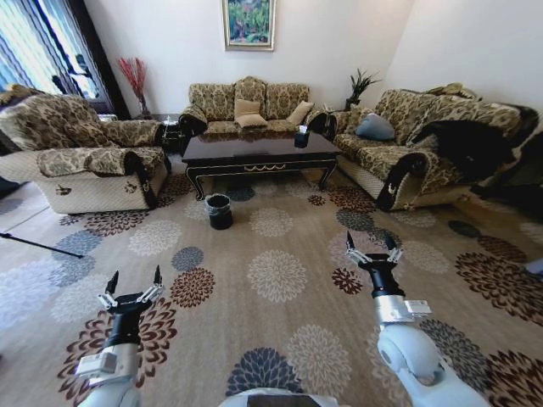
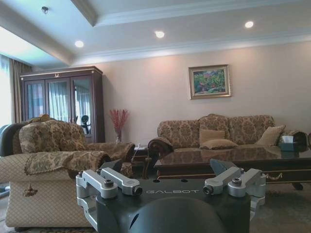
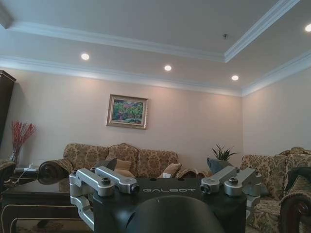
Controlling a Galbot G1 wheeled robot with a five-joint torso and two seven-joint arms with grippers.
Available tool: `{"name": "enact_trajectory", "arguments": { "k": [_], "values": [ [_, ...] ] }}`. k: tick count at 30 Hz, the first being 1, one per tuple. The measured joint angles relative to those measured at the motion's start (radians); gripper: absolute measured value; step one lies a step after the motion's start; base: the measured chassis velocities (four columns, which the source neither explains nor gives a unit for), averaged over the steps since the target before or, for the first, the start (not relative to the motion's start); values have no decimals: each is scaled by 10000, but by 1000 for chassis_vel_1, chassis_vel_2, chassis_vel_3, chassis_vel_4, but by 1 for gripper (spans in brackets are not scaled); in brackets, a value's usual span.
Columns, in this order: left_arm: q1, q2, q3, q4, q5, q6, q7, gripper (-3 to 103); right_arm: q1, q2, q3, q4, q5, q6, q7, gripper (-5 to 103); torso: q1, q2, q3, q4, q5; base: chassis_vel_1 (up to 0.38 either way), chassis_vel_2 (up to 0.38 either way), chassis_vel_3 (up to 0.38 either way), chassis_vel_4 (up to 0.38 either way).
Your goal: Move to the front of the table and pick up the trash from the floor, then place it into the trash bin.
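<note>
The table, long, low and of glossy dark wood, stands across the room in front of the far sofa. The left wrist view shows the table too. The trash bin, small, round and black, sits on the carpet by the table's near left leg. I cannot make out the trash on the patterned carpet. My left gripper hangs open low at the left, empty and far from the bin. My right gripper hangs open at the right, also empty. The wrist views show the left gripper and the right gripper with fingers spread.
A tissue box stands on the table. An armchair flanks it on the left, and sofas stand at the back and right. A thin dark rod lies at the left. Wide flowered carpet stretches between me and the table.
</note>
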Motion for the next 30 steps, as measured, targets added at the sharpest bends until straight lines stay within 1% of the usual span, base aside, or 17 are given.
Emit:
{"name": "enact_trajectory", "arguments": {
  "k": [4, 5, 7, 17, 21, 23, 30],
  "values": [
    [0, 0, 0, 0, 0, 0, 0, 100, 0, 0, 0, 0, 0, 0, 0, 100, 34, 85, 50, 0, 0, 0, 0, 0, 0],
    [0, 0, 1, 0, 0, 0, 0, 100, 0, 0, 0, 0, 0, 0, 0, 100, 115, 274, 158, 0, 0, 0, 0, 0, 0],
    [0, -1, 0, 0, 0, 0, 0, 100, 0, 0, 0, 0, 0, 0, 0, 100, 178, 421, 241, -1, 0, 0, 0, 0, 0],
    [0, 0, 0, 0, 0, 0, 0, 100, 0, 0, 0, 0, 0, 0, 0, 100, 353, 814, 457, -1, 0, 0, 0, 0, 0],
    [0, 0, 0, 0, 0, 0, 0, 100, 0, 0, 0, 0, 0, 0, 0, 100, 460, 1045, 586, 0, 0, 0, 0, 0, 0],
    [0, 0, 0, 0, 0, 0, 0, 100, 0, 0, 0, 0, 0, 0, 0, 100, 479, 1089, 610, -1, 0, 0, 0, 0, 0],
    [0, 0, 0, 0, 0, 0, 0, 100, 0, 0, 0, 0, 0, 0, 0, 100, 636, 1437, 801, 0, 0, 0, 0, 0, 0]
  ]
}}
